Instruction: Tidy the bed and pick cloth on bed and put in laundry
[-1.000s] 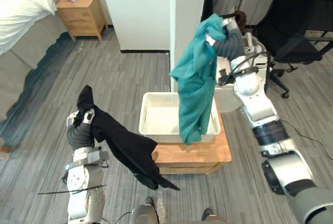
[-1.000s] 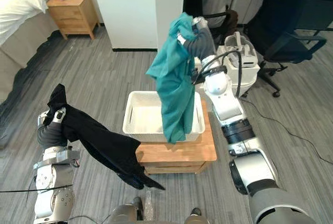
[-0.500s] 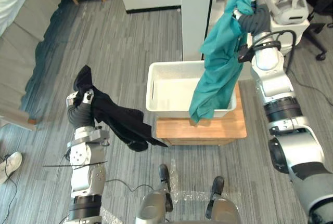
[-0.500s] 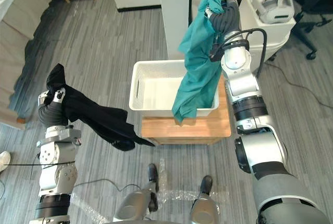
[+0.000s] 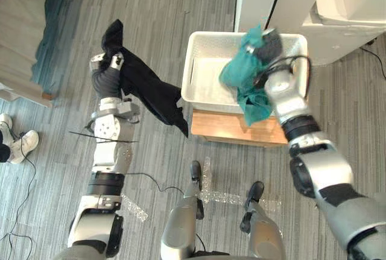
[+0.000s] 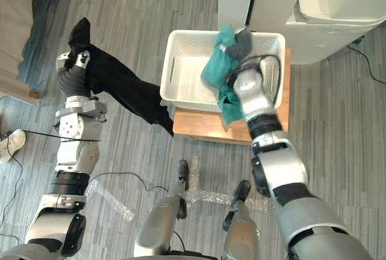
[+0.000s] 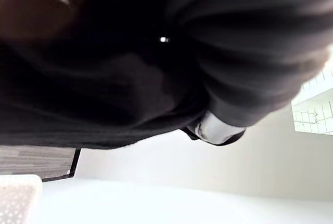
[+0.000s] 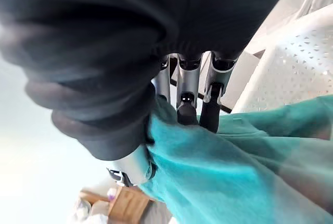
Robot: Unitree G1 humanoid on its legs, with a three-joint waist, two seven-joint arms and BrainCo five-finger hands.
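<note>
My right hand (image 5: 269, 44) is over the white basket (image 5: 192, 67), which sits on a low wooden table (image 5: 217, 128). My fingers (image 8: 187, 86) are curled tight into the teal cloth (image 5: 241, 70). The cloth is bunched just below my hand in the right part of the basket. One end of it spills over the near rim and hangs down in front of the table top. The left part of the basket shows its bare white floor, with nothing else lying in it.

My left hand (image 5: 107, 70) is raised over the grey floor, to the left of the basket and apart from it. Its fingers are clamped on the black cloth (image 5: 148, 88). That cloth trails down from my grip towards the basket, and its lowest tip ends just beside the table's near left corner, outside the basket.
</note>
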